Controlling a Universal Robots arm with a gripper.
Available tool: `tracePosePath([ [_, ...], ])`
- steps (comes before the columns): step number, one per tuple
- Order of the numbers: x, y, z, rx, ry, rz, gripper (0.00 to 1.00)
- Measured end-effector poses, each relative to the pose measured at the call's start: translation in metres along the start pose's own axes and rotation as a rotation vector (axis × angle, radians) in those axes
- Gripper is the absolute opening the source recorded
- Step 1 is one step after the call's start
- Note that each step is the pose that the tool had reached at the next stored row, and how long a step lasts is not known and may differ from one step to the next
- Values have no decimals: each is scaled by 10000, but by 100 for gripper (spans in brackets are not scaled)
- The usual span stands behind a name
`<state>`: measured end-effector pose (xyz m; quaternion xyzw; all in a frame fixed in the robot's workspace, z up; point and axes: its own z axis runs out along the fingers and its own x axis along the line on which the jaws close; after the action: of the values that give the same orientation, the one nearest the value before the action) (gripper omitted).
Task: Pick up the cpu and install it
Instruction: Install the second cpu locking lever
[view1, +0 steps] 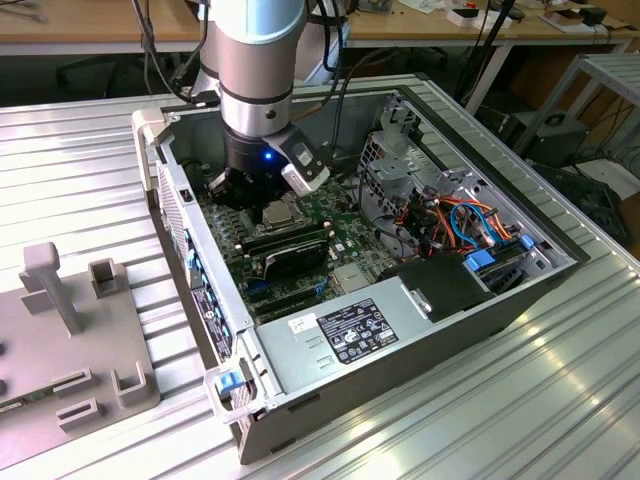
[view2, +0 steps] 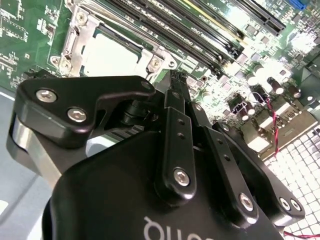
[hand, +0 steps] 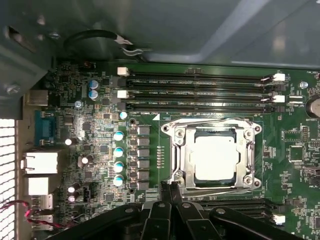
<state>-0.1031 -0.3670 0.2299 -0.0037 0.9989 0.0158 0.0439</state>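
Note:
The cpu (hand: 215, 157) lies flat in the metal-framed socket (hand: 176, 150) on the green motherboard, its pale silver top showing. It also appears in the second wrist view as the cpu (view2: 110, 55) and in the exterior view as the cpu (view1: 277, 212) just below the arm's wrist. My gripper (hand: 168, 187) hangs just above the board beside the socket's edge. Its fingers (view2: 175, 100) are pressed together with nothing between them. It is apart from the cpu.
Long black RAM slots (hand: 200, 92) run along one side of the socket. The open computer case (view1: 200, 270) walls in the board, with a power supply (view1: 350, 335) and coloured cables (view1: 465, 225) at the exterior view's right. A grey fixture (view1: 70, 330) stands at the exterior view's left.

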Motion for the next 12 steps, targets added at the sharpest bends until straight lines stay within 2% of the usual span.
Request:
tracePosePath([
  [3, -65, -1, 5, 0, 156, 7, 11],
  [5, -106, -1, 8, -1, 282, 9, 11],
  [6, -136, -1, 10, -1, 372, 11, 11],
  [12, -140, -1, -1, -1, 377, 13, 11],
])
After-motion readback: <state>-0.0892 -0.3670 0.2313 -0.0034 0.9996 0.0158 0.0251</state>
